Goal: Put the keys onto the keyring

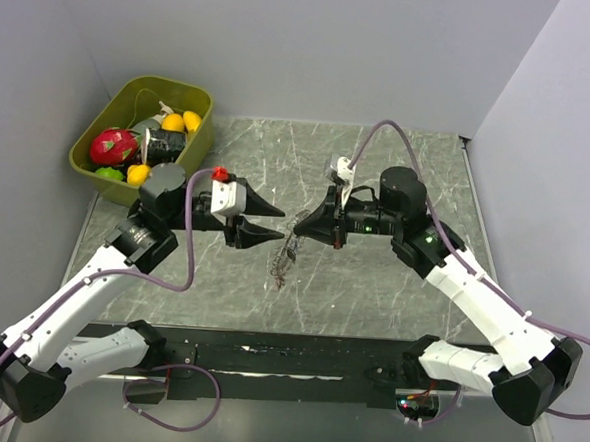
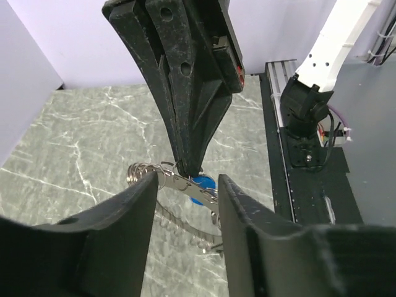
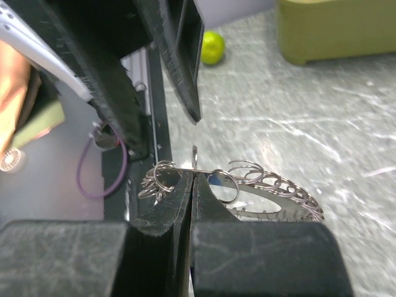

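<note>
The keyring [image 1: 287, 258] is a thin metal band strung with many small silvery rings and keys. It hangs in mid-air over the middle of the table. My right gripper [image 3: 193, 176] is shut on its top edge, and the band [image 3: 281, 193] curves off to the right of the pinch. In the left wrist view, a blue key head [image 2: 202, 184] shows just under the right gripper's tips, against the keyring [image 2: 179, 213]. Whether it is threaded on, I cannot tell. My left gripper [image 2: 187, 180] is open, its fingers [image 2: 133, 216] either side of the ring without gripping it.
An olive bin [image 1: 204, 103] with toy fruit and a dark can stands at the back left. A green ball [image 3: 212, 47] lies on the marble near it. A black rail [image 1: 267, 356] runs along the near edge between the arm bases.
</note>
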`<move>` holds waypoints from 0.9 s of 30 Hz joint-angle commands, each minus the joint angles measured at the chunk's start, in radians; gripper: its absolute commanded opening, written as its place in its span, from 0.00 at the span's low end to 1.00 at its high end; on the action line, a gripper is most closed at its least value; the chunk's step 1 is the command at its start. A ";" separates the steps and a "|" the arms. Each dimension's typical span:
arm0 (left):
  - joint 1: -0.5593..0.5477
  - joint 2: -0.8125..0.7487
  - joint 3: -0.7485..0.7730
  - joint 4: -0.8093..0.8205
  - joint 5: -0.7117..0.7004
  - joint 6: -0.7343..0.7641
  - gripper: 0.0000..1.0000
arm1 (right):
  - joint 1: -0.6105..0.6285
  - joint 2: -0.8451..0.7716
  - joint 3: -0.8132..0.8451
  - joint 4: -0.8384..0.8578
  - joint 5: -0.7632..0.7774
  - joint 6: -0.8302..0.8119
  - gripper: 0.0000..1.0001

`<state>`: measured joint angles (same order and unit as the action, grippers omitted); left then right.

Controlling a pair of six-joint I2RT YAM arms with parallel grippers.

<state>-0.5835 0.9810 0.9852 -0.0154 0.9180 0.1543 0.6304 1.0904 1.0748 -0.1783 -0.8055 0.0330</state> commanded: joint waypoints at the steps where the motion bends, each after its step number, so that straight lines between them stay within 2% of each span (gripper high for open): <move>1: -0.004 0.044 0.119 -0.173 -0.004 0.096 0.52 | -0.003 0.043 0.152 -0.228 0.025 -0.168 0.00; 5: -0.004 0.122 0.234 -0.390 -0.007 0.204 0.56 | -0.003 0.106 0.276 -0.413 0.066 -0.295 0.00; 9: -0.004 0.208 0.340 -0.497 -0.016 0.255 0.58 | -0.001 0.137 0.329 -0.501 0.101 -0.346 0.00; 14: -0.004 0.274 0.394 -0.541 0.005 0.278 0.56 | -0.001 0.141 0.333 -0.520 0.146 -0.360 0.00; 20: -0.024 0.341 0.444 -0.587 0.024 0.291 0.52 | 0.002 0.138 0.313 -0.495 0.131 -0.343 0.00; 27: -0.047 0.378 0.445 -0.561 0.016 0.284 0.46 | 0.005 0.134 0.300 -0.458 0.121 -0.328 0.00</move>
<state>-0.6170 1.3502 1.3964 -0.5880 0.9043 0.4229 0.6304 1.2461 1.3483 -0.7025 -0.6693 -0.3035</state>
